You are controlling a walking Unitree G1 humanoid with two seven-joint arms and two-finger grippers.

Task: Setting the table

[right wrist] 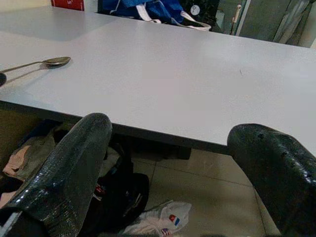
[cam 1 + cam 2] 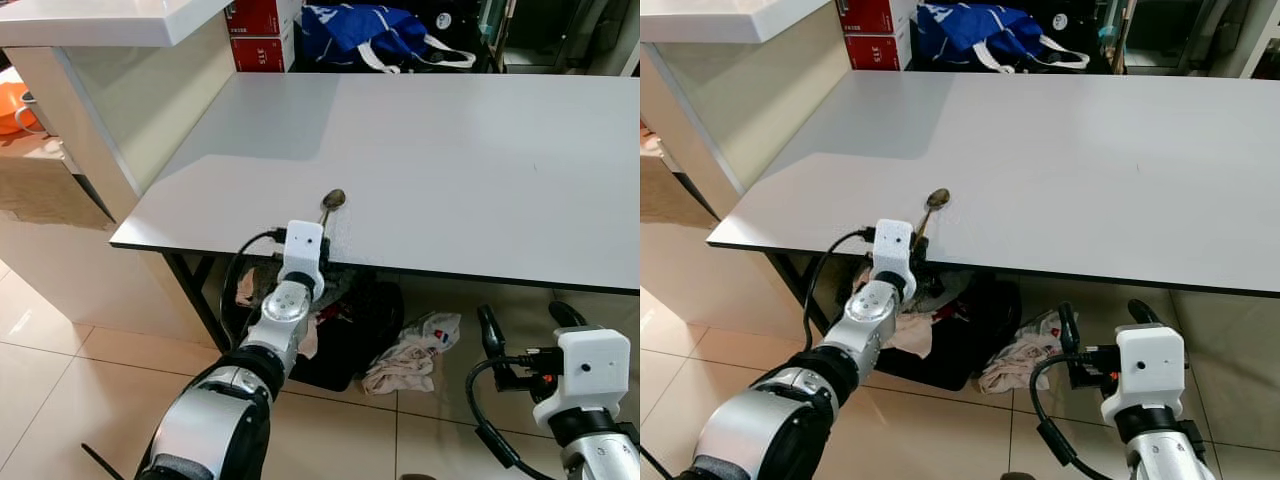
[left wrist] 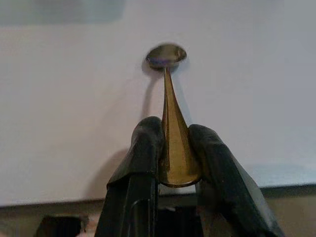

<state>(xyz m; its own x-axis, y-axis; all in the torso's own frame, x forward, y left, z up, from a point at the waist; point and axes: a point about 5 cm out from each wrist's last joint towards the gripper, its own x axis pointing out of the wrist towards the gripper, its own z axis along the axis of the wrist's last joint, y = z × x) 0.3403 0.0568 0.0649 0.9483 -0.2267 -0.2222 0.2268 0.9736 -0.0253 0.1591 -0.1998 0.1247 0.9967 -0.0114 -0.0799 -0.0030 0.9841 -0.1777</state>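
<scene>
Left eye view: pale grey table (image 2: 450,150) running across the frame, near edge dark-trimmed; spoon (image 2: 331,203) lying near that front edge, bowl pointing away toward the table's middle, handle reaching back to the rim. Left gripper (image 2: 322,232) up at the table's edge behind its white wrist block, fingers mostly hidden by the block; right gripper (image 2: 520,322) beside the table, above the tabletop level, well apart from the spoon. Under the table, black bag (image 2: 345,340) and crumpled cloths (image 2: 405,355) on tiled floor (image 2: 60,400); beyond the far edge, blue bag (image 2: 365,35) and red boxes (image 2: 262,35); white counter (image 2: 100,20) at the robot's left. Right eye view: same layout, spoon bowl (image 2: 937,198) just ahead of the left wrist block, right arm's two black fingers standing apart above its white housing. Left wrist view: both black fingers (image 3: 143,148) pinched narrow on the flared brass-coloured end of the spoon handle, handle end at the table's edge, stem running out over the tabletop to the bowl. Right wrist view: two fingers (image 1: 74,168) spread wide with nothing between them, table edge ahead, spoon off on the tabletop at a distance.
</scene>
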